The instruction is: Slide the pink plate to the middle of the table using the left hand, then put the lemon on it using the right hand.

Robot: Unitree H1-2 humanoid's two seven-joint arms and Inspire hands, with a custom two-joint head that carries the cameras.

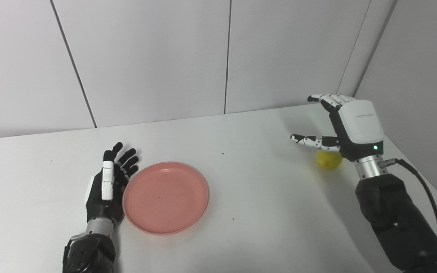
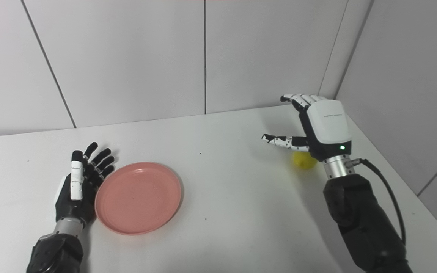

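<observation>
White bench (image 1: 249,212), pale panelled wall behind. Pink plate (image 1: 165,197) lies flat on the bench, left of centre, nothing on it. Left hand (image 1: 108,185) sits at the plate's left rim, edge-on, fingers (image 1: 127,161) straight and spread, palm side against or just beside the rim; contact not certain. It holds nothing. Lemon (image 1: 328,159) rests on the bench well to the right of the plate, partly hidden behind the right wrist. Right hand (image 1: 349,127) is raised above the lemon, back of the hand toward the camera, fingers apart and extended left, thumb (image 1: 307,140) stretched out over the fruit. Wide open, gripping nothing; lemon not enclosed.
</observation>
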